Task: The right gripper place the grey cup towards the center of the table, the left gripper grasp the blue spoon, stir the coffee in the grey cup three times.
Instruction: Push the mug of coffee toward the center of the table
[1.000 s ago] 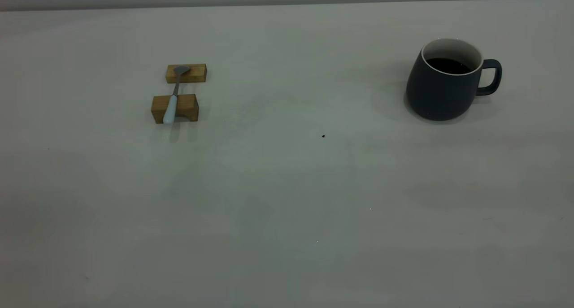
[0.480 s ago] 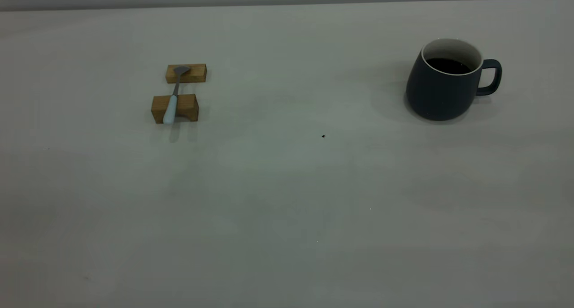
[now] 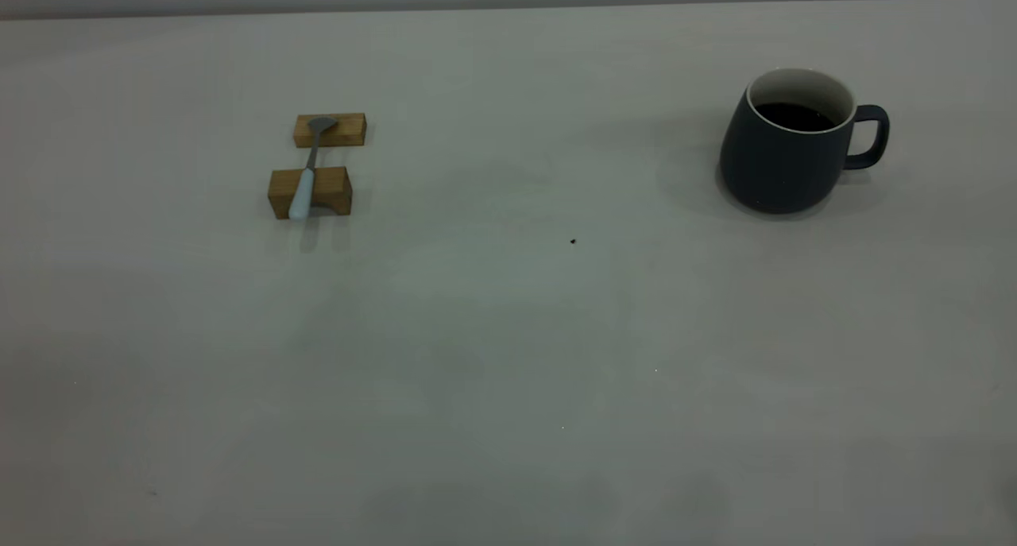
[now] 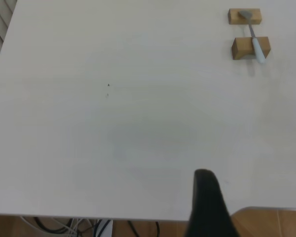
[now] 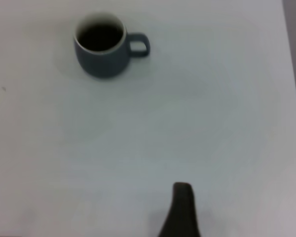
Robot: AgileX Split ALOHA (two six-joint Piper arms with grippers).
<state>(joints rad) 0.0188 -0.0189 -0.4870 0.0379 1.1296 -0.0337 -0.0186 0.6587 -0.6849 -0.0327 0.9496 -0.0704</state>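
The grey cup [image 3: 775, 164] stands at the right of the table [image 3: 508, 331], its handle pointing right and dark coffee [image 3: 794, 117] inside. In the right wrist view the cup [image 5: 101, 57] is far off, and only a dark part of my right gripper [image 5: 182, 210] shows, above bare table. The blue spoon [image 3: 303, 188] lies across two wooden blocks at the left, handle toward the near side. The left wrist view shows the spoon [image 4: 256, 47] far away and a dark part of my left gripper [image 4: 207, 202] over the table's edge. Neither gripper appears in the exterior view.
Two tan wooden blocks [image 3: 334, 188] [image 3: 346, 130] hold the spoon. A tiny dark speck [image 3: 573, 242] marks the table's middle. The left wrist view shows the table's edge with cables [image 4: 64, 226] below it.
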